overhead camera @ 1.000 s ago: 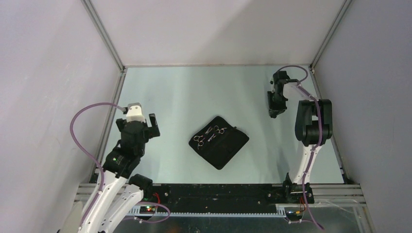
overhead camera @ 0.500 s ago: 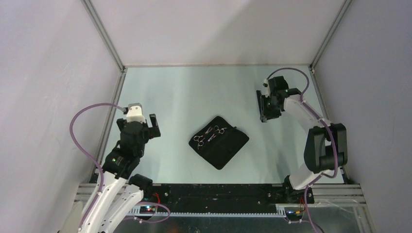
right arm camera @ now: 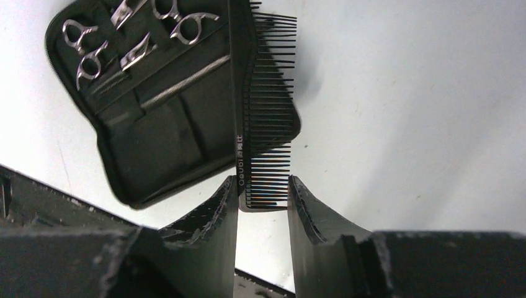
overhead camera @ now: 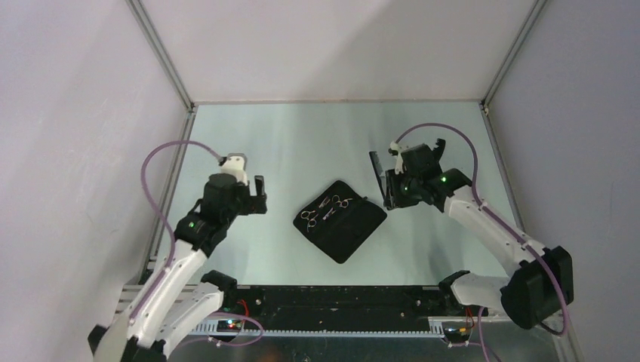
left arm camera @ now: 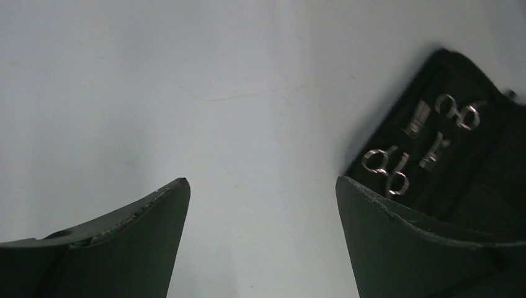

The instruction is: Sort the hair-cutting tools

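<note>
Comb (right arm camera: 267, 93) pinched in right hand (right arm camera: 262, 189).

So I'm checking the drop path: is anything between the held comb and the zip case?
Nothing visible does: the black plastic comb, clamped in the right gripper, hangs at the edge of the black rectangular zip case.

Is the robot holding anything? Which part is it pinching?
Yes. The right gripper pinches the black comb at one end, across spine and teeth. The left gripper is open and holds nothing.
</note>
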